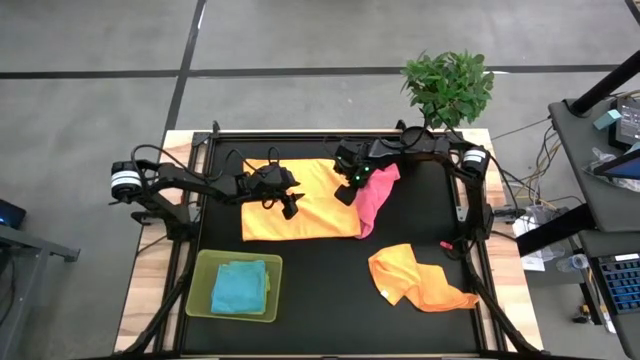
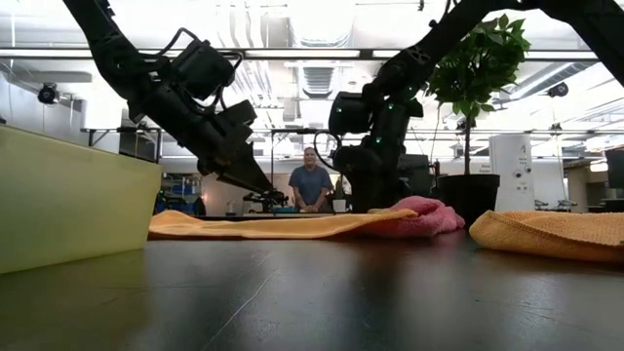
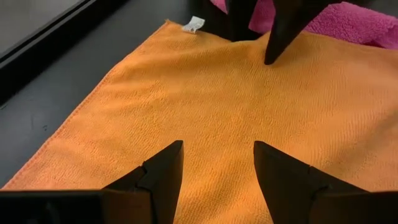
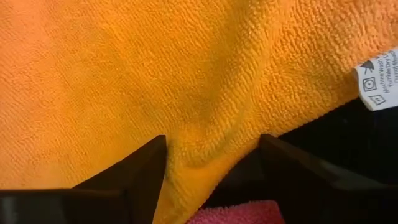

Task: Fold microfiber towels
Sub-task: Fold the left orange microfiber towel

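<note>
The left gripper (image 1: 291,203) is hovering wide over the orange towel (image 1: 300,215); the right gripper (image 1: 347,190) is straddling its edge, fingers wide.

Bright, even overhead light from ceiling fixtures (image 2: 312,73) toward 12 o'clock in the low view backlights both arms into near-silhouettes and leaves a soft sheen on the black tabletop (image 2: 322,292), whose near edge is out of focus, while the wrist views stay crisp on the orange towel (image 3: 249,112).
</note>
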